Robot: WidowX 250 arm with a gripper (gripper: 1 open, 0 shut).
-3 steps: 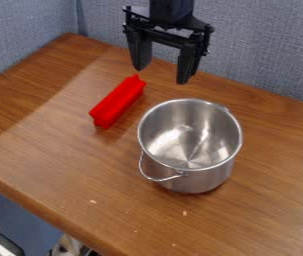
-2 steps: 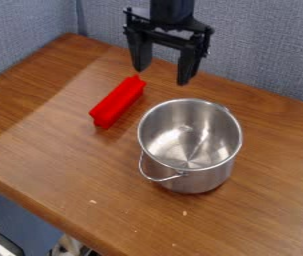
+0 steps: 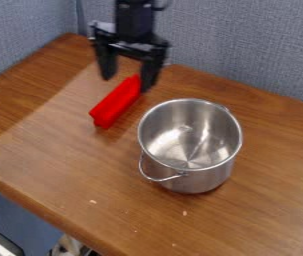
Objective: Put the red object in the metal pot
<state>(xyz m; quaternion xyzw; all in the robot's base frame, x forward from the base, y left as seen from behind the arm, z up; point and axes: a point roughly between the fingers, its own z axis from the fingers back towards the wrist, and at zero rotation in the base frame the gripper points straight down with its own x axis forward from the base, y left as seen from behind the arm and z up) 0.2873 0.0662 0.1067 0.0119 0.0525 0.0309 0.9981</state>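
**A:** Wooden desk (image 3: 40, 115), seen from above and in front; blue-grey wall behind. Where is the red object?

**B:** Red object (image 3: 115, 101) lying flat toward the desk's back-left part, long axis slanting from lower left to upper right; metal pot (image 3: 189, 144) upright just beside it to the right, near the desk's middle, apart from it, mouth open, nothing visible inside, thin wire handle drooping over the front wall.

**A:** And the pincer?

**B:** Gripper (image 3: 128, 75) black, pointing down, fingers spread wide, nothing pinched; poised over the far, upper end of the red object rather than its middle; hard to tell whether the tips touch it or hang just above.

**A:** Risks from here?

**B:** Several, as a judgement only. Closing near one end likely to let the long block pivot or droop in the grip, possibly slip out on the lift; cause: grasp off the middle. Fingers not squared to the slanted sides liable to twist or shove the block across the wood instead of clamping it. Descending too far apt to jam the tips against the desk. Later, block about as long as the pot's mouth is wide; carried level, likely to catch or bridge on the rim, or knock the pot aside; wire handle at the front another snag.
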